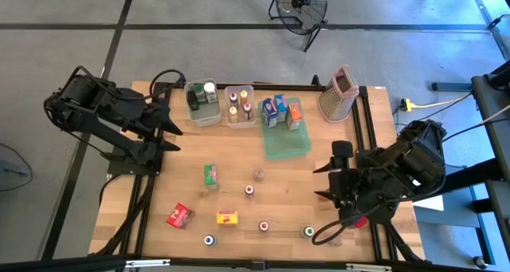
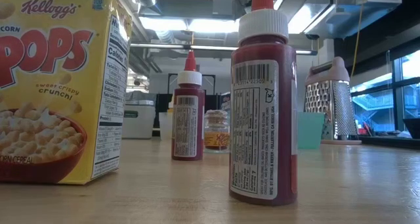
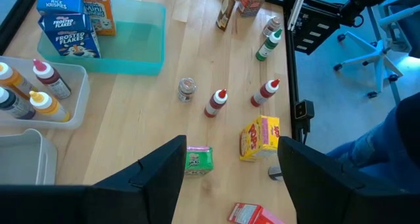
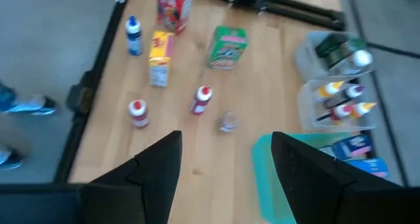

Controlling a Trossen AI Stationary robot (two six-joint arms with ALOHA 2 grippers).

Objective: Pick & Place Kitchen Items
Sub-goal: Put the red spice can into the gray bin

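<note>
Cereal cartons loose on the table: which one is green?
The green carton, nearest the green tray; the red carton and yellow carton lie toward the front edge.

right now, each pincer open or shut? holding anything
left pincer: open, holding nothing, raised over the table.
right pincer: open, holding nothing, raised over the table.

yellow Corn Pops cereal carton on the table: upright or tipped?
Upright. The yellow Corn Pops cereal carton stands on its base in the low view, print reading level.
</note>
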